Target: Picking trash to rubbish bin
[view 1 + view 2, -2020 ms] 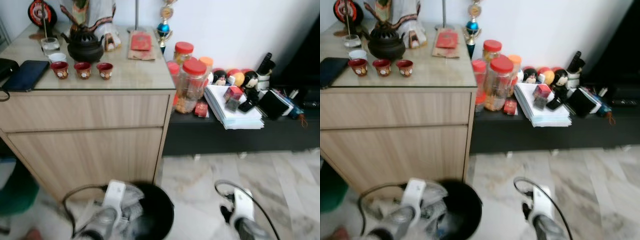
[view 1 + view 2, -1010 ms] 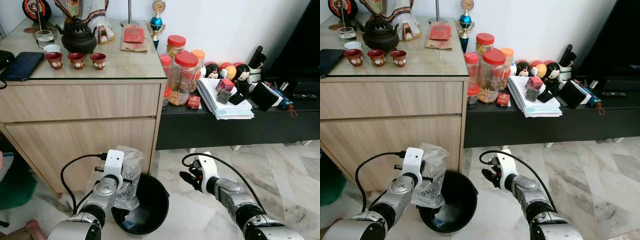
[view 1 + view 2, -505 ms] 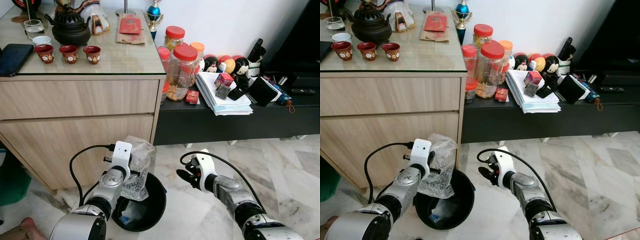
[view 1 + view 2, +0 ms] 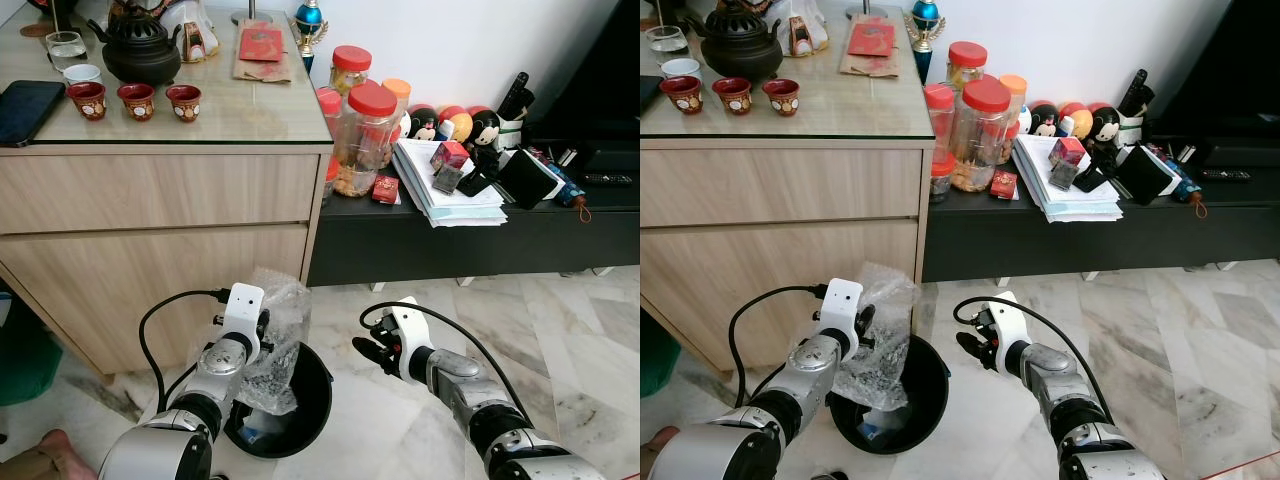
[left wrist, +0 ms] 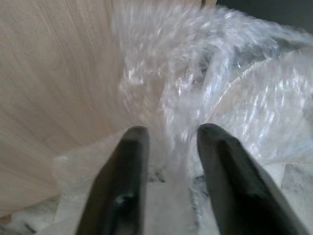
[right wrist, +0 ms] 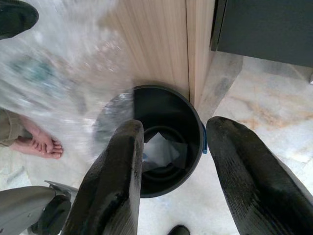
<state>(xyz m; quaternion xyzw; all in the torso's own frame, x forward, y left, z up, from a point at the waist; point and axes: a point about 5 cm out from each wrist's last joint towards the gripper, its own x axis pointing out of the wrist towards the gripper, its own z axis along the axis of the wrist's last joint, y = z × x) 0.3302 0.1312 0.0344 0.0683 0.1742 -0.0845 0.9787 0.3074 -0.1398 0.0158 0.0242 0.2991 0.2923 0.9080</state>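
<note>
A crumpled sheet of clear plastic wrap [image 4: 278, 345] hangs over the left rim of a round black rubbish bin [image 4: 325, 395] on the floor by the wooden cabinet. My left gripper [image 4: 262, 332] is open at the wrap, which bulges between its two fingers [image 5: 128, 166] in the left wrist view. The wrap's lower end dips inside the bin. My right gripper [image 4: 366, 349] hovers just right of the bin, open with nothing in it. In the right wrist view the bin [image 6: 195, 128] holds a pale scrap [image 6: 159, 147].
The wooden cabinet [image 4: 150, 240] stands right behind the bin, with a teapot and red cups on top. A low black shelf [image 4: 470, 250] to the right carries jars, papers and toys. A person's bare foot [image 4: 52, 447] rests at the lower left. Marble floor [image 4: 560, 330] spreads to the right.
The camera has steadied on the scene. My left gripper has kept the wrap over the bin's rim, risen slightly and opened. The right gripper has moved some way, mostly level.
</note>
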